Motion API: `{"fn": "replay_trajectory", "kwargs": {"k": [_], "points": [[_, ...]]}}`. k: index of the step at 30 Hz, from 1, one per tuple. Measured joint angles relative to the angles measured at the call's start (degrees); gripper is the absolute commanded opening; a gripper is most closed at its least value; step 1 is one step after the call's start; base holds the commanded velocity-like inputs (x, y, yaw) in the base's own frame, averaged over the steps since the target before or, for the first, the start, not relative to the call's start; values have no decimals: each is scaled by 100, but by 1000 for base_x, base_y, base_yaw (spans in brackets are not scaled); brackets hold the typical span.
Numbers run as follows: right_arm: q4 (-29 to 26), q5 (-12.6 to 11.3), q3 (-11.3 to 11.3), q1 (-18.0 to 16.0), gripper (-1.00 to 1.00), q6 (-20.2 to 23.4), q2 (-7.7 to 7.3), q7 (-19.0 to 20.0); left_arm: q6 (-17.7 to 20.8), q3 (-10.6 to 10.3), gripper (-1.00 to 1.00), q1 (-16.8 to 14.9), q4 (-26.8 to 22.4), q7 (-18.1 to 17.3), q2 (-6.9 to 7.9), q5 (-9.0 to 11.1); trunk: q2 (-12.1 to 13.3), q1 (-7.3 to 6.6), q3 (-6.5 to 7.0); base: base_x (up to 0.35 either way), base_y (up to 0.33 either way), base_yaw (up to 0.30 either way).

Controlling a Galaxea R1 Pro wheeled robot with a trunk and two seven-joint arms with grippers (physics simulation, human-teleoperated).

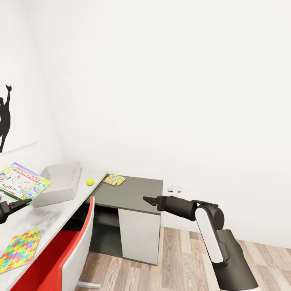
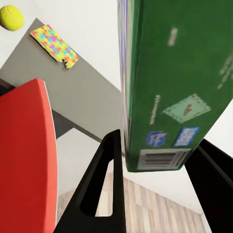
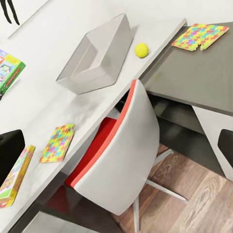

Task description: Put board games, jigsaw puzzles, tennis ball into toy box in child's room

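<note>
One board game (image 1: 22,182) is clamped by its edge in my left tool (image 1: 16,204), held above the worktop (image 1: 48,218) beside the toy box (image 1: 60,182), ready for dropping in. Right tool (image 1: 148,200) hangs idle; grip state unclear.

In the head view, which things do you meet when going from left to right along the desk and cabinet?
Board game held by the left gripper → toy box → tennis ball → jigsaw puzzle on the dark cabinet → right gripper.
</note>
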Motion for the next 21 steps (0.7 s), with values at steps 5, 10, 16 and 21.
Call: {"fn": "replay_trajectory", "kwargs": {"k": [5, 10, 16, 21], "points": [[0, 1, 1, 0, 100, 0, 0, -1, -9, -1, -100, 1, 0, 7, -18, -2, 0, -1, 0, 200, -10, 24], [1, 2, 1, -1, 100, 1, 1, -1, -10, -1, -100, 2, 0, 9, -21, 2, 0, -2, 0, 254, -121, 201], [1, 1, 29, 0, 100, 0, 1, -1, -11, -2, -100, 1, 0, 1, -17, -2, 1, 0, 0, 122, -70, 276], [1, 9, 252, 0, 100, -86, 1, -5, -11, -3, -100, 1, 0, -1, -20, -4, 1, 1, 0, 14, -8, 286]]}}
